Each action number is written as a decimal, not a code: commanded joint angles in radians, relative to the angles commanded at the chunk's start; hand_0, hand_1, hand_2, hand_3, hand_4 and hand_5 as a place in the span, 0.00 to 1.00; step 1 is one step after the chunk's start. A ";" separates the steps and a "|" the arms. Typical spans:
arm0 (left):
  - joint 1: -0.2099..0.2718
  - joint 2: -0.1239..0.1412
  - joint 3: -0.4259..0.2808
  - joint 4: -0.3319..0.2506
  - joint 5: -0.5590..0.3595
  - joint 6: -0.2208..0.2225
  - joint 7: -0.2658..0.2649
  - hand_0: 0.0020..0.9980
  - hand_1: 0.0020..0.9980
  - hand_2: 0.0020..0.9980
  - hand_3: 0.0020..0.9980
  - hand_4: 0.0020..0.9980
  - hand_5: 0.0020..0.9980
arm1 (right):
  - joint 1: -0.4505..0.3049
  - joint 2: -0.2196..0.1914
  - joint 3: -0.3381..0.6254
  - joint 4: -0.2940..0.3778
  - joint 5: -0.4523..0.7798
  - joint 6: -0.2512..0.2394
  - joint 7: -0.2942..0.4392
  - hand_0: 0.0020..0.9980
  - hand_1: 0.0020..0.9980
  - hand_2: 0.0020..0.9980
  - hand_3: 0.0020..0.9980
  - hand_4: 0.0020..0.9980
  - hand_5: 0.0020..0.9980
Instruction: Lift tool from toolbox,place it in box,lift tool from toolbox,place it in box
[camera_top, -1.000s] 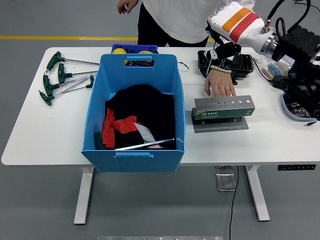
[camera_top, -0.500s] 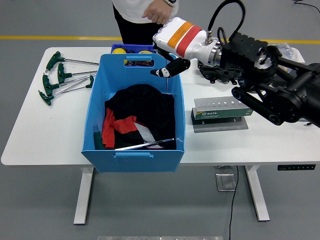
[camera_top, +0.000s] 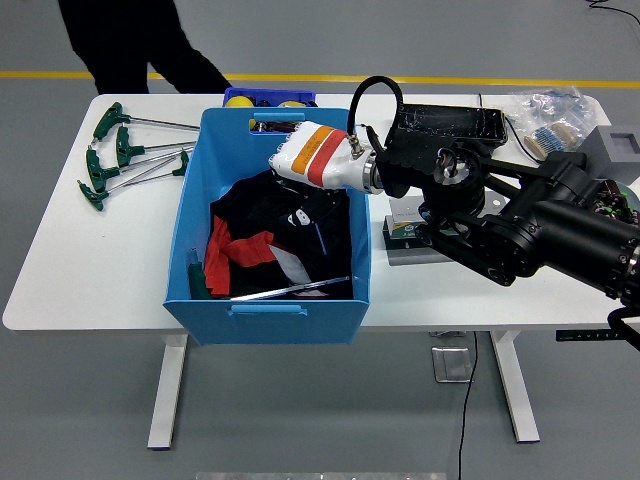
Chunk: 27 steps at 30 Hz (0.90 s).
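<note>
My right arm reaches in from the right, its white and orange forearm (camera_top: 315, 160) over the blue box (camera_top: 195, 215). The right hand (camera_top: 303, 207) is down inside the box, dark against the black and red cloth (camera_top: 250, 240) lying there, so its grip is unclear. A thin silver tool (camera_top: 290, 290) lies in the box near the front wall. The green and grey toolbox (camera_top: 408, 232) stands right of the box, mostly hidden behind my arm. My left arm is out of view.
Several green T-handle keys (camera_top: 115, 155) lie at the table's left end. A black tray (camera_top: 445, 125) and a plastic bag (camera_top: 550, 108) sit at the back right. A blue bin with yellow items (camera_top: 265, 99) stands behind the box. A person's dark legs (camera_top: 130, 45) are at the far left.
My right arm swung left from the toolbox and lowered its hand into the blue box. The person took their hand off the table and walked from the far middle to the far left.
</note>
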 joint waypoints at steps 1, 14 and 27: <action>-0.001 0.000 0.000 0.000 0.000 0.000 0.000 0.79 0.74 0.78 0.68 0.74 0.63 | 0.000 -0.001 -0.001 0.001 -0.002 0.015 -0.006 0.39 0.25 0.34 0.46 0.84 0.51; 0.000 -0.002 0.009 0.000 -0.016 -0.004 -0.002 0.79 0.74 0.77 0.67 0.72 0.62 | -0.003 -0.005 -0.014 -0.016 0.050 0.016 -0.005 0.74 0.73 0.81 0.96 0.91 0.51; -0.006 -0.004 0.023 0.003 -0.041 -0.014 -0.012 0.78 0.73 0.77 0.66 0.70 0.59 | -0.031 -0.065 0.062 0.025 0.050 0.017 0.026 0.81 0.78 0.87 1.00 0.91 0.50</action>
